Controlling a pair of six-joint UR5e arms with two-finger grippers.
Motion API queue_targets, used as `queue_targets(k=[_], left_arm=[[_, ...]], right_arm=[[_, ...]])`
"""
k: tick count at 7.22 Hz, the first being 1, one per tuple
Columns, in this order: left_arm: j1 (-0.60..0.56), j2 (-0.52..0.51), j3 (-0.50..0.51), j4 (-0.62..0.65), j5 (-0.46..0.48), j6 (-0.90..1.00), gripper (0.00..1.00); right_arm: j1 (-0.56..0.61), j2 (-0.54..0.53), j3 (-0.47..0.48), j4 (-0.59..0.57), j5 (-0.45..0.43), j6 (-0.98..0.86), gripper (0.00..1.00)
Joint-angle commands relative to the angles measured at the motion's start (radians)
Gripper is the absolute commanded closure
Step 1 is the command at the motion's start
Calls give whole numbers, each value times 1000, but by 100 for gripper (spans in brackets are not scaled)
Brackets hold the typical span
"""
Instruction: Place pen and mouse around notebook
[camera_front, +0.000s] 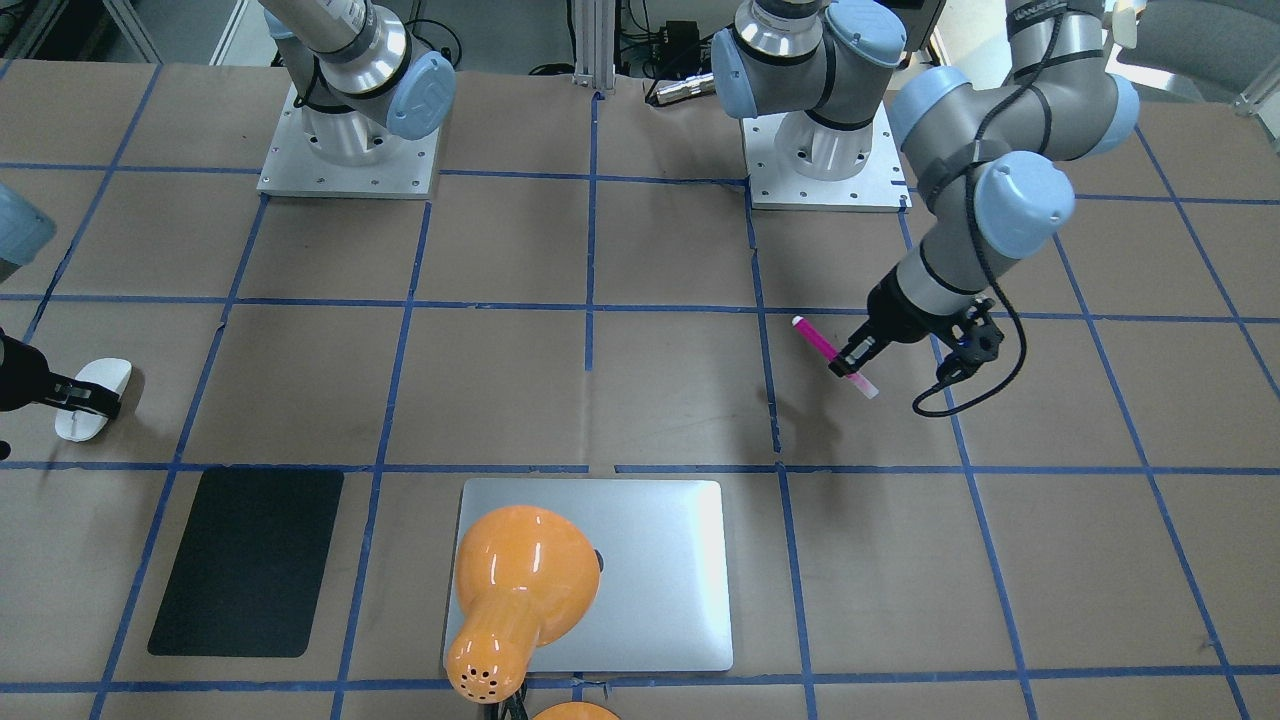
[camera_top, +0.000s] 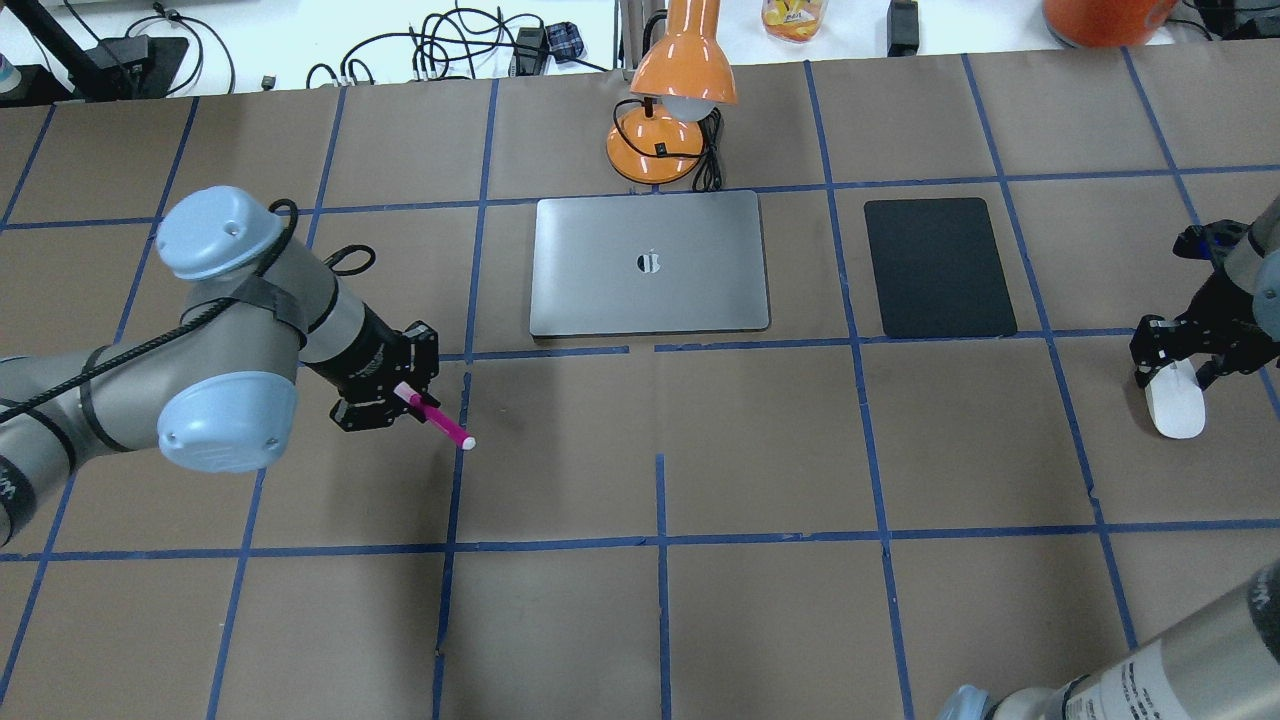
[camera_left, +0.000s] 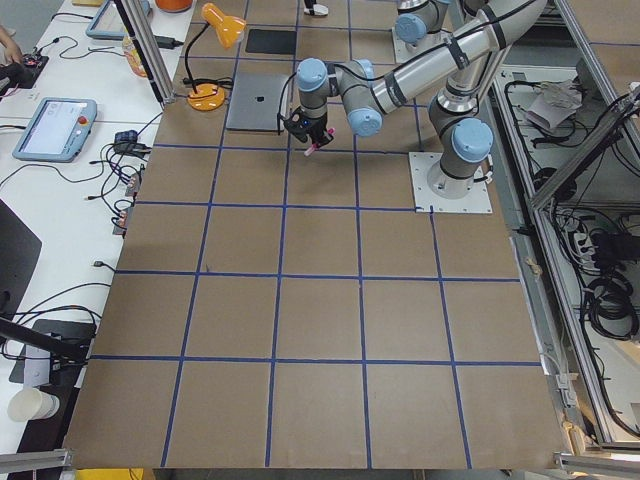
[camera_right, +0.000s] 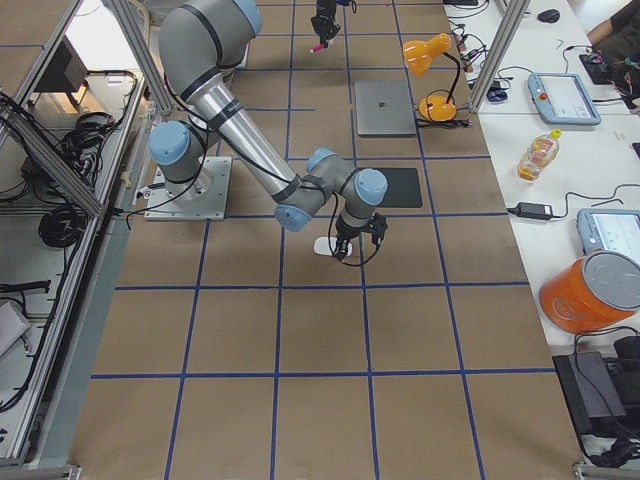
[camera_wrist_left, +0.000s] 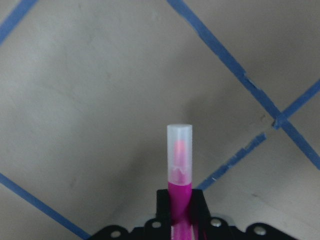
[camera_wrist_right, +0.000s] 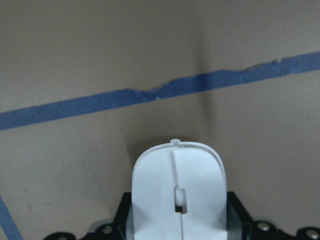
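Pen (camera_top: 440, 427) is pinched in your left hand (camera_top: 405, 398), well left of the notebook (camera_top: 600, 285); your right hand (camera_top: 1170, 365) holds the mouse (camera_top: 1176, 408), well right of it.

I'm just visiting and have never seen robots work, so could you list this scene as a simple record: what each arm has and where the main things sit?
left jaws: shut on the pen
right jaws: shut on the mouse
notebook: closed, flat on the table, between the two arms
pen and mouse: both well away from the notebook, not yet set down by it
black pad: beside the notebook, not touching it
orange lamp: at the notebook's far edge
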Motion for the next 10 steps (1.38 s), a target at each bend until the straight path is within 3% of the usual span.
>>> queue_targets(k=[1, 2, 3, 5, 9, 10], left_arm=[[-209, -49, 2, 99, 3, -366, 100], [-310, -66, 11, 118, 12, -510, 100], [-383, -94, 60, 150, 81, -684, 100], [-419, -195, 140, 137, 110, -847, 100], [-469, -278, 144, 155, 110, -945, 100], [-479, -284, 146, 154, 112, -944, 100]], right_arm=[[0, -10, -11, 5, 3, 5, 54], [9, -16, -16, 6, 5, 5, 54], [14, -26, -16, 7, 6, 6, 54], [82, -31, -25, -7, 17, 16, 54], [343, 31, -210, 2, 23, 236, 55], [368, 79, -267, 2, 85, 247, 54]])
